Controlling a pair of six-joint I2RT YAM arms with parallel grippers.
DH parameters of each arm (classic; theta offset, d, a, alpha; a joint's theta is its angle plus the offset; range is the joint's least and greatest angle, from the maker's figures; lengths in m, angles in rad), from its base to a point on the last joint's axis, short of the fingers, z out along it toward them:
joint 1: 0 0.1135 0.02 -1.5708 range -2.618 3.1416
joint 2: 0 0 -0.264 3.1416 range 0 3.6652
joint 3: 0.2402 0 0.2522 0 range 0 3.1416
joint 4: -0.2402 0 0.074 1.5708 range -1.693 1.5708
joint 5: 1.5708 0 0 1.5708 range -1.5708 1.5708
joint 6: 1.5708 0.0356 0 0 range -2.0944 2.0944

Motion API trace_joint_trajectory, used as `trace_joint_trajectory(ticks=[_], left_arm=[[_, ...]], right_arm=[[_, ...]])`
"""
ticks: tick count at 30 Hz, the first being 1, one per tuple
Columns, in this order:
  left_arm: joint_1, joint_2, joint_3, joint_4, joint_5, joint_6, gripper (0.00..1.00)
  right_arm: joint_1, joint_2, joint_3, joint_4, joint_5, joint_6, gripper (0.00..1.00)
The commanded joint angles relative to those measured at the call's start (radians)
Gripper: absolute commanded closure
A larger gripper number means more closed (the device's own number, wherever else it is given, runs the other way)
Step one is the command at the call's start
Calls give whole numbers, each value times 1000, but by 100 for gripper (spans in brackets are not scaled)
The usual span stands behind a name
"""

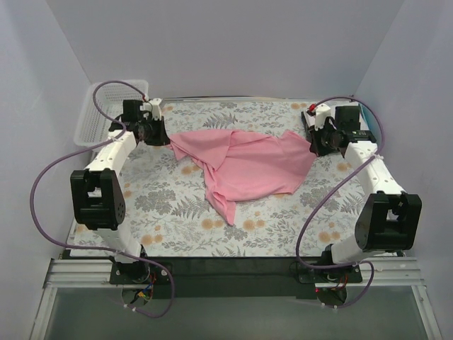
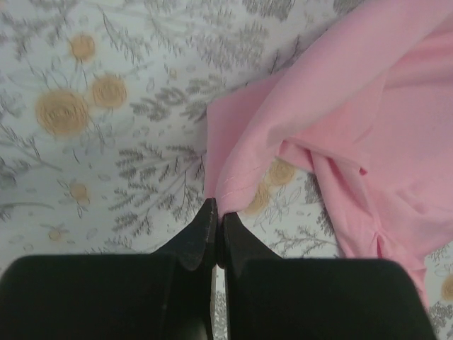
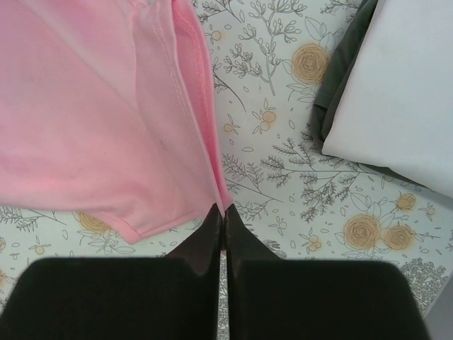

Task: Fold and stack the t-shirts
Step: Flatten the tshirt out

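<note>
Here, the left gripper (image 2: 215, 224) has its two black fingers pressed together, and a hemmed corner of the pink shirt (image 2: 354, 106) is pinched between the tips. The corner is lifted a little, and the fabric falls away in loose folds to the right of that view. The right gripper (image 3: 224, 214) is likewise closed, its tips nipping a stitched edge of the same shirt. From that grip the cloth spreads up and to the left in the right wrist view.

Seen from above, the two grippers sit at opposite sides of the far half of the table, left and right, with the shirt strung between them. The shirt is unfolded and crumpled. Its upper edge runs from one gripper to the other, creases cross its middle, and a narrow tongue trails toward the near edge.

It lies on the tablecloth (image 1: 177, 209), which is printed with grey ferns and orange flowers. Just right of the right gripper a stack of folded shirts (image 3: 400, 99) lies flat, a white one on top of a dark one, apart from the pink one with bare tablecloth between them. A basket (image 1: 95, 120) of white mesh stands at the far left corner, beside the left gripper.
</note>
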Motion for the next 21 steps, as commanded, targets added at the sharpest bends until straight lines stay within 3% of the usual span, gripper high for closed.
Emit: trace_joint_trajectory(ticks=[1, 4, 9, 11, 12, 14, 16, 21], left_arm=[[12, -91, -102, -19, -43, -20, 100], [48, -37, -95, 1, -101, -15, 100], [105, 173, 171, -38, -126, -44, 98], [106, 244, 247, -48, -108, -43, 89], [106, 256, 300, -48, -50, -38, 76], [99, 262, 331, -54, 18, -35, 65], [67, 244, 327, -52, 76, -5, 47], [-118, 94, 149, 24, 40, 119, 46]], right_arm=[[-2, 32, 30, 15, -34, -9, 99], [-1, 74, 50, 14, -48, 2, 99], [10, 123, 90, 14, -63, 23, 99], [14, 143, 107, 17, -64, 30, 99], [17, 149, 113, 15, -66, 36, 99], [21, 164, 125, 15, -69, 42, 99], [22, 180, 139, 15, -74, 50, 99], [22, 201, 162, 14, -72, 53, 99]])
